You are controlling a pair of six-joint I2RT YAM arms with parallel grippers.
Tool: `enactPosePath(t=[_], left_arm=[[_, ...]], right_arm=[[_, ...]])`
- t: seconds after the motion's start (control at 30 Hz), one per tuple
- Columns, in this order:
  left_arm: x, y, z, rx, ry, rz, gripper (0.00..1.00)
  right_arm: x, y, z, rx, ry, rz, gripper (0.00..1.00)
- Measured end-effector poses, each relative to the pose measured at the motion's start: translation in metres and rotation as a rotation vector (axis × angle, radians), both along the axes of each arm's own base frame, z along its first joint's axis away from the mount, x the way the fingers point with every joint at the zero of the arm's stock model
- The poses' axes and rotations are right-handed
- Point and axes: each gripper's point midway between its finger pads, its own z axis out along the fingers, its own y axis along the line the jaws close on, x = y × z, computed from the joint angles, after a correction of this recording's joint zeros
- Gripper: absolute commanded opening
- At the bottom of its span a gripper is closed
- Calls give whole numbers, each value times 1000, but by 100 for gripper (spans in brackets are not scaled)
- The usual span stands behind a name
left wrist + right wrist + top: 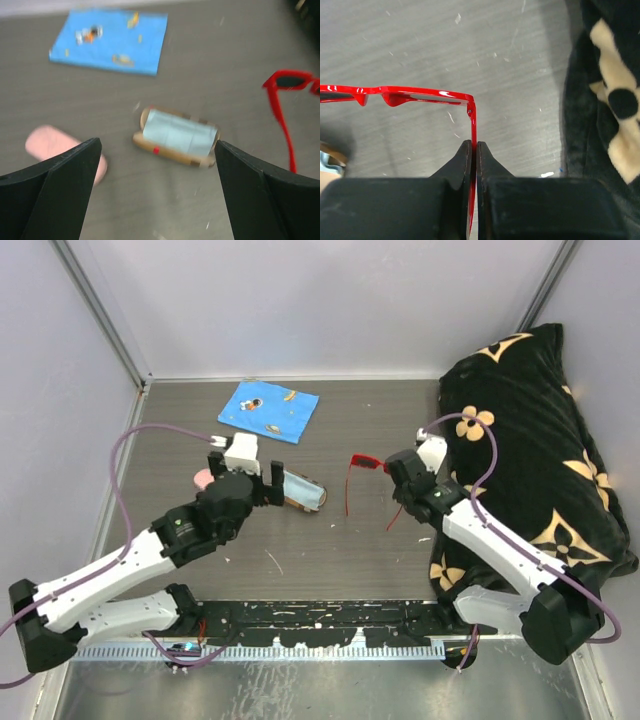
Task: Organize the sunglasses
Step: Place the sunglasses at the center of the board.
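At the middle of the grey wood-grain bench [330, 540], the bright red angular plastic sunglasses [365, 462] hung from the right end effector [472, 147], whose fingers were pinched shut on one temple arm just behind the hinge. That arm ran straight back into the grip. The frame front stretched leftward across the wrist view, and the other temple arm trailed toward the near edge.

The slim brown glasses case with pale blue lining [303, 490] lay open just to the left of the glasses, its long axis slanting across the bench. The left end effector [245, 465] hovered over it, spread wide and holding nothing.

Judging by this, the right arm was the nearer one and the carry would go leftward. A second pair showed nowhere.
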Motion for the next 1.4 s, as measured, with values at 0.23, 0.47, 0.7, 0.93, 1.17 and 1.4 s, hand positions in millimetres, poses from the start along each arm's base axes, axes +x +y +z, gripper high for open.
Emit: enactPosePath(t=[0.23, 0.47, 0.7, 0.93, 1.17, 1.4], left_arm=[[-25, 4, -100, 174, 369, 8, 98], [-40, 4, -129, 164, 539, 64, 98], [-38, 11, -116, 175, 552, 130, 98], [-40, 25, -98, 113, 488, 154, 98], [-39, 40, -75, 44, 402, 189, 98], [-36, 43, -79, 86, 402, 200, 98]], right_arm=[[-28, 3, -51, -26, 89, 1, 4], [-33, 22, -83, -31, 110, 6, 7], [-36, 24, -103, -34, 126, -19, 27], [-39, 29, -106, -9, 131, -15, 39], [-47, 29, -72, 27, 102, 54, 46], [-22, 59, 1, -37, 34, 310, 52]])
